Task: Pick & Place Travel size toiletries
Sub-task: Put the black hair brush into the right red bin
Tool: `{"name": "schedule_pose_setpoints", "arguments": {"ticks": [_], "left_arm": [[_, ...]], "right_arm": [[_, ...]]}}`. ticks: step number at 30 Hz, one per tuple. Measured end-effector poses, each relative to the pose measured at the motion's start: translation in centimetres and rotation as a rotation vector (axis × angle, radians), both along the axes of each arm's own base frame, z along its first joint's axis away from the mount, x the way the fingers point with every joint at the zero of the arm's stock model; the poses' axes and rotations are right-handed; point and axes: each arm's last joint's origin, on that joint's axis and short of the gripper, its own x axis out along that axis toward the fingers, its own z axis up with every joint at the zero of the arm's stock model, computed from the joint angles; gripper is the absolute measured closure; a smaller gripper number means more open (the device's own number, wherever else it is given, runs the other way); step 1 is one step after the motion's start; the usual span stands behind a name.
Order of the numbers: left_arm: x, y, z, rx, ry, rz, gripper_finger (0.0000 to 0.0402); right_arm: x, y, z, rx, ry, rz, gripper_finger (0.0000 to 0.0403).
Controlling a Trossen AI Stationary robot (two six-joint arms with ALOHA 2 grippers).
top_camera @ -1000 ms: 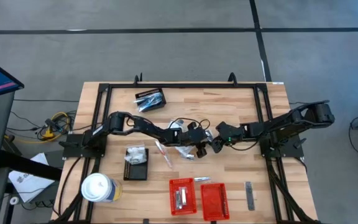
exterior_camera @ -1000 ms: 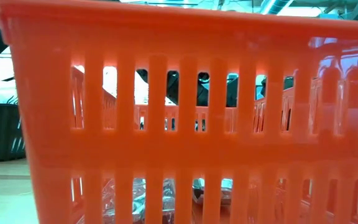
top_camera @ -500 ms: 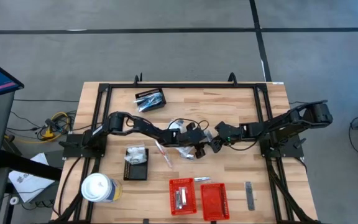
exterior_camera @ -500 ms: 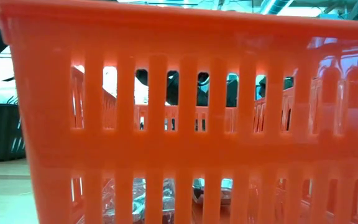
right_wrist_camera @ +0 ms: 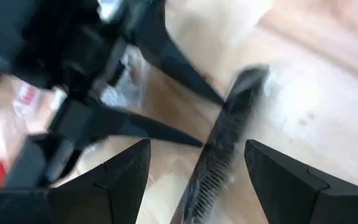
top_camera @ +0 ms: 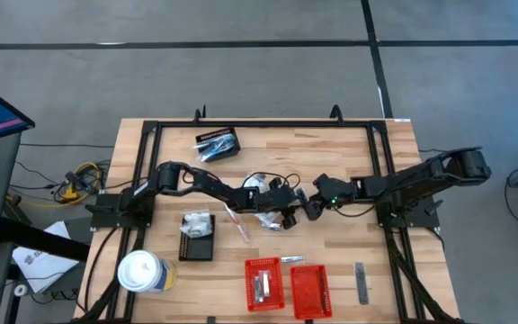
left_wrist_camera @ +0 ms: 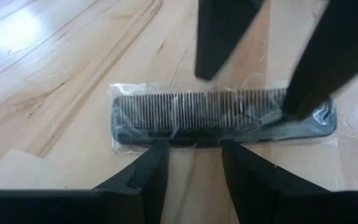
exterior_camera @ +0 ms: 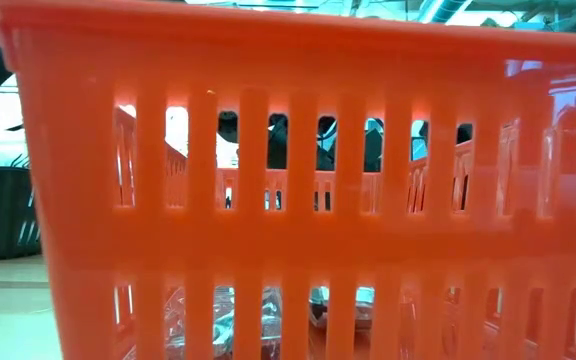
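Both grippers meet mid-table over one wrapped comb. Left gripper hangs low, fingers spread narrowly, both tips at the comb's spine, not yet closed. Right gripper gapes wide just beside it, holding nothing. Progress, by my reckoning: partial. One red basket already holds silvery items; a pinkish tube and dark stick lie loose on the table.

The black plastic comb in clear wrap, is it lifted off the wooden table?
No, the black plastic comb lies flat on the wooden table, just beyond the open left claw fingers.
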Motion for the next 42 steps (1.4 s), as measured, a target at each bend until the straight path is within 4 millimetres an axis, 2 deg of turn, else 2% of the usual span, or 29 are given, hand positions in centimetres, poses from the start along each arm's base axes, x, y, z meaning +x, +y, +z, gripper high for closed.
{"name": "schedule_pose_setpoints", "arguments": {"ticks": [6, 14, 25, 37, 42], "left_arm": [[0.0, 0.0, 0.0, 0.001, 0.000, 0.000, 0.0257], [0.0, -0.1, 0.0, 0.002, 0.001, -0.002, 0.0257], [-0.1, -0.2, -0.1, 0.010, 0.006, -0.002, 0.0257], [-0.1, -0.2, -0.1, 0.015, 0.009, -0.002, 0.0257], [-0.1, -0.2, -0.1, 0.012, 0.010, -0.006, 0.0257]], "right_arm": [[-1.1, 0.1, 0.9, -0.032, 0.022, -0.076, 0.0148], [-0.8, -0.2, -0.5, 0.014, 0.087, -0.100, 0.0148], [1.5, -1.1, -2.5, 0.080, 0.007, 0.050, 0.0148], [1.6, 0.0, -2.1, 0.088, -0.016, 0.201, 0.0148], [1.6, 0.1, -2.2, 0.107, -0.007, 0.189, 0.0154]]}}
